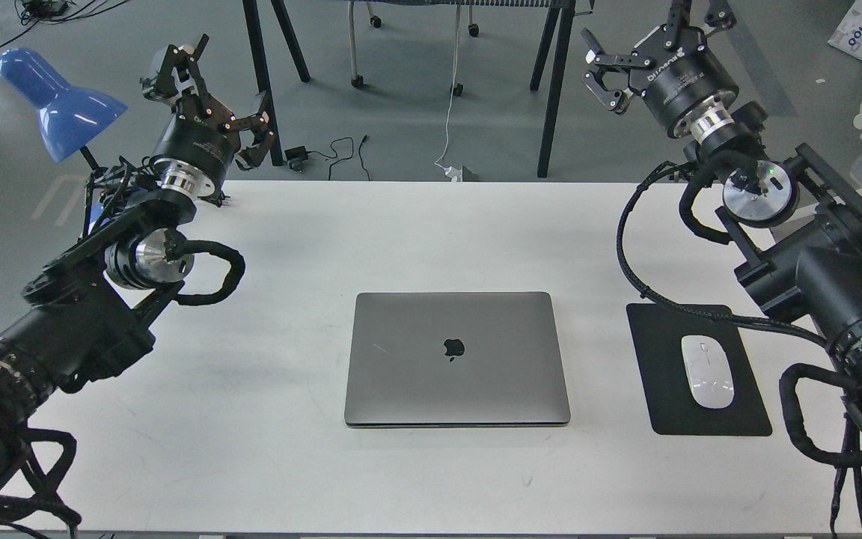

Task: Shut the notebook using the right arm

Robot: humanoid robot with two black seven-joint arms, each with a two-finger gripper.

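Observation:
The notebook (457,359) is a grey laptop with a dark apple logo. It lies flat with its lid shut at the middle of the white table (401,239). My right gripper (652,45) is raised high beyond the table's far right edge, well away from the notebook, open and empty. My left gripper (210,93) is raised beyond the far left corner, open and empty.
A black mouse pad (663,352) with a white mouse (708,370) lies right of the notebook. A blue desk lamp (57,97) stands at the far left. Table legs, chair wheels and cables are on the floor behind the table.

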